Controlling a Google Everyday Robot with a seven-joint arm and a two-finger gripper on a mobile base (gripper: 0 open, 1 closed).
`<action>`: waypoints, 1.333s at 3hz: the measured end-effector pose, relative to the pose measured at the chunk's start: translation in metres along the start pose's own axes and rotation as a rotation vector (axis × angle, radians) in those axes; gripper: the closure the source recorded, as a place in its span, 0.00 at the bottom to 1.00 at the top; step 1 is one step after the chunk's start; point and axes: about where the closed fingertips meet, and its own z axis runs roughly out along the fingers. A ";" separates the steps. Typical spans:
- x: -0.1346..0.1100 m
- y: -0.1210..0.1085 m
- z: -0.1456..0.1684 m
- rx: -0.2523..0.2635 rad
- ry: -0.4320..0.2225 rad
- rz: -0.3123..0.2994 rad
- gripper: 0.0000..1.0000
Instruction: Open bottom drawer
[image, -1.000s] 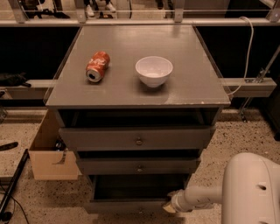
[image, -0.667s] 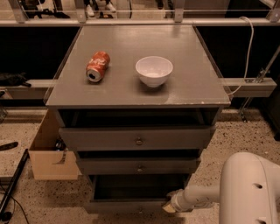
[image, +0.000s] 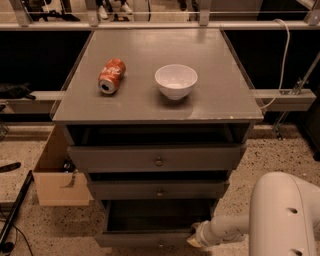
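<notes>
- A cardboard box (image: 55, 175) is sitting on the floor at 9 o'clock of the grey cabinet (image: 150, 159)
- A red can (image: 111, 76) is lying on the cabinet top, a white bowl (image: 176, 81) at its 3 o'clock
- The bottom drawer (image: 142, 239) is standing out past the two above, its front running 9 to 3 o'clock
- The gripper (image: 196, 238) is sitting at that front's right end, the drawer at its 9 o'clock; clenched or released, I cannot tell
- Any further pull is looking to run toward 6 o'clock

White hand (image: 196, 238) at grey bottom drawer (image: 140, 239)
</notes>
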 end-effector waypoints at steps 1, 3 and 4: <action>0.002 0.005 -0.001 -0.002 0.001 0.007 1.00; 0.002 0.005 -0.001 -0.003 0.001 0.007 0.54; 0.002 0.005 -0.001 -0.003 0.001 0.007 0.31</action>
